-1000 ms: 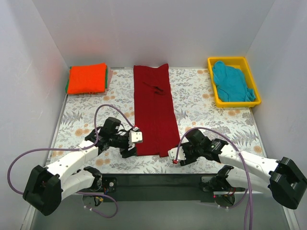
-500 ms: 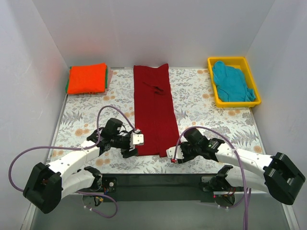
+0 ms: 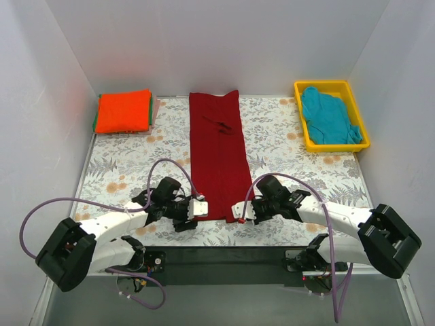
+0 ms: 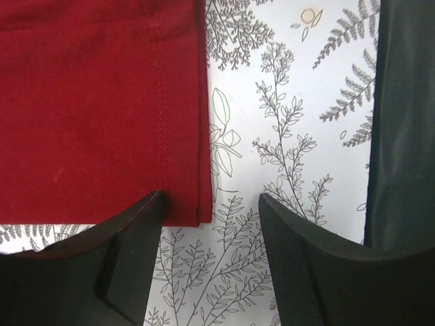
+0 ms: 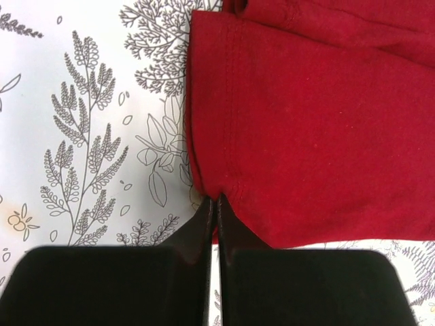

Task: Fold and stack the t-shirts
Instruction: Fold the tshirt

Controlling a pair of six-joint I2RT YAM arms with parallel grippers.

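Plainly, a teal t-shirt (image 3: 329, 117) fills the yellow bin (image 3: 331, 85); left pincer (image 4: 211, 204) gapes, right pincer (image 5: 216, 204) pinches the maroon t-shirt (image 5: 326, 122).

Floral-print table (image 3: 285, 136): maroon tee (image 3: 217, 156), orange-topped stack (image 3: 124, 111), yellow bin (image 3: 331, 84).

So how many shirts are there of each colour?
Maroon t-shirt: 1
Teal t-shirt: 1
Orange-red t-shirt: 1
Green edge under the orange-red one: 1
Pink edge under the orange-red one: 1
Total: 5 showing; more may lie hidden underneath.
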